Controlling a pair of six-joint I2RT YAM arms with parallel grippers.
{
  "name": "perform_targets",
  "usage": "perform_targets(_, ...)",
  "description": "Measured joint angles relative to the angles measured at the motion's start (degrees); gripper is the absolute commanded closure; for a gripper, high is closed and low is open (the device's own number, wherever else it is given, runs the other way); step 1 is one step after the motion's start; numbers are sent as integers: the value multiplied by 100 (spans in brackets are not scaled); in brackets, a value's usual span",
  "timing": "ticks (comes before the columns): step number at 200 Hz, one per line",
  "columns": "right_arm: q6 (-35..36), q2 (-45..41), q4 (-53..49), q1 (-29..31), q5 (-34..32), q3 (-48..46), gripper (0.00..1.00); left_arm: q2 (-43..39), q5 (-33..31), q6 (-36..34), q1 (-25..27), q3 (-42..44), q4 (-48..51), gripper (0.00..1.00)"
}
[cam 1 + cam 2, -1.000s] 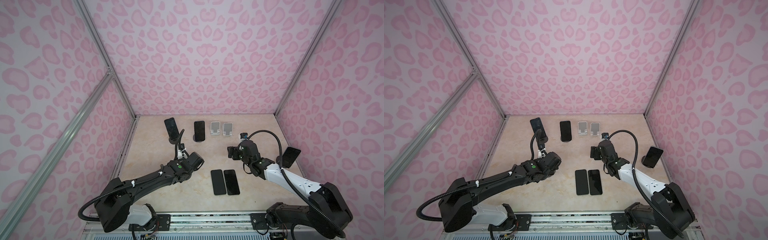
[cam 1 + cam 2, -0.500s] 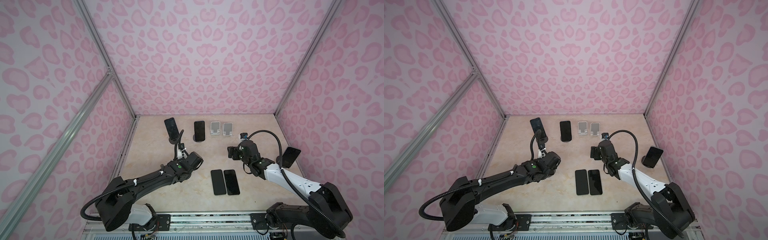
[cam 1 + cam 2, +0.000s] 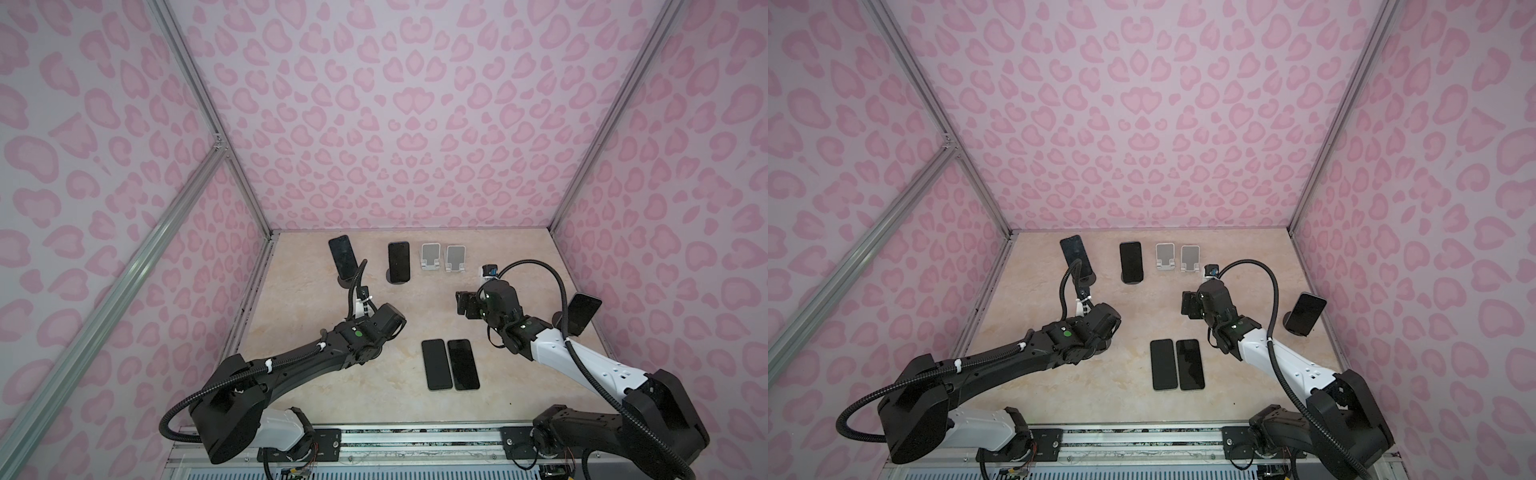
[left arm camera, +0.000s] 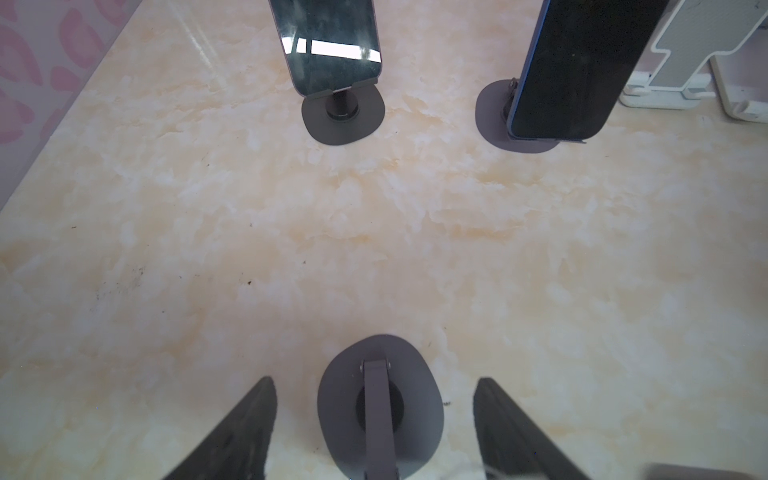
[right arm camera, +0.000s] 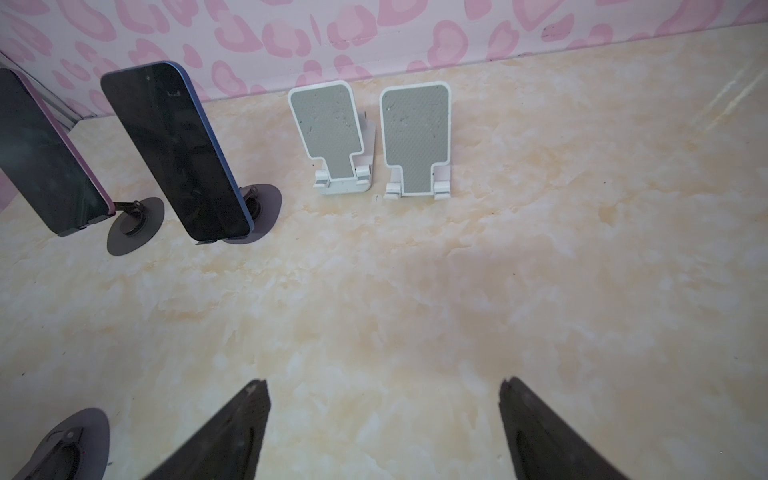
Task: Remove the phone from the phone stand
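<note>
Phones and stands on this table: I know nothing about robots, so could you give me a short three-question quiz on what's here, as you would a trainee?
1. Count: how many phones are propped up on stands?
2. True or false: the two white stands each hold a phone.
3. Pick one: in the left wrist view, what shows between the left gripper's open fingers? A) a phone B) a dark stand C) a white stand

Key
1. Three: the back-left phone, the back-middle phone and the right-side phone.
2. False: both are empty.
3. B
</note>
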State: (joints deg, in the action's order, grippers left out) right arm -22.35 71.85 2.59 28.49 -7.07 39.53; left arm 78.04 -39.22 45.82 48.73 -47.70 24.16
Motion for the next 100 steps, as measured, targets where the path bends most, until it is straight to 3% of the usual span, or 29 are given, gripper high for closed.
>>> perform_targets(100, -26, -131, 7, 0, -90, -57, 12, -826, 149, -229, 407, -422, 424, 39)
